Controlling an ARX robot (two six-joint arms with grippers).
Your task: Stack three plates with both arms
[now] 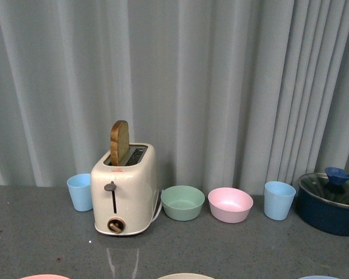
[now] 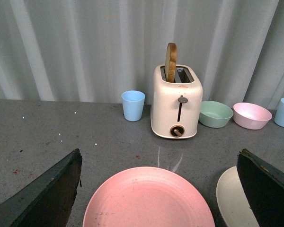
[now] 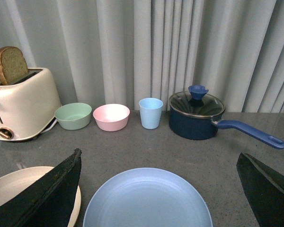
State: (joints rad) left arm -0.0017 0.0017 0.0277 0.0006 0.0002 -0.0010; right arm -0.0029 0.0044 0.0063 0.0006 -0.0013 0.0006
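Grey speckled countertop [image 1: 250,250], three plates lying flat, face up, in a row along the near edge. Round, so no long axis.

Left: pink round plastic plate [image 2: 148,198], below and between the black fingers [image 2: 47,194] of the left gripper [image 2: 159,157]. Jaws spread wide, nothing held, no contact visible.

Middle: cream-beige round plastic plate [image 3: 19,187], just beside the other two, lying between the two grippers. Partly hidden by a finger in both wrist views.

Right: light blue round plastic plate [image 3: 146,198], centred between the fingers of the right gripper [image 3: 159,154]. Jaws likewise wide and empty.

Further back, well apart from the plates, left to right in the front view:
- light blue plastic cup [image 1: 80,192]
- cream two-slot toaster [image 1: 125,195], with brown bread slice [image 1: 119,142] upright in one slot
- small deep green bowl [image 1: 182,202]
- small deep pink bowl [image 1: 230,204]
- second light blue cup [image 1: 279,200]
- navy saucepan [image 1: 328,212], with glass lid and blue knob, long blue handle on the side away from the cup

Pleated grey curtain [image 1: 221,87] behind everything.
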